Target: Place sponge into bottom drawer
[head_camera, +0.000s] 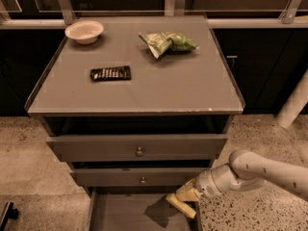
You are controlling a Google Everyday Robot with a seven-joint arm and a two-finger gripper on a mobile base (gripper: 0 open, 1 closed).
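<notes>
The bottom drawer (120, 214) is pulled out at the lower edge of the view, showing a flat grey floor with low side walls. My gripper (186, 195) reaches in from the right and is shut on the sponge (181, 206), a pale yellow block tilted over the drawer's right side. The sponge's dark green top does not show. Its shadow falls on the drawer floor.
The cabinet top (144, 90) carries a white bowl (84, 31) at back left, a green-and-white snack bag (168, 42) at back right and a flat black ribbed bar (110, 73). Two closed drawer fronts with knobs (139, 151) sit above the open drawer. Speckled floor surrounds the cabinet.
</notes>
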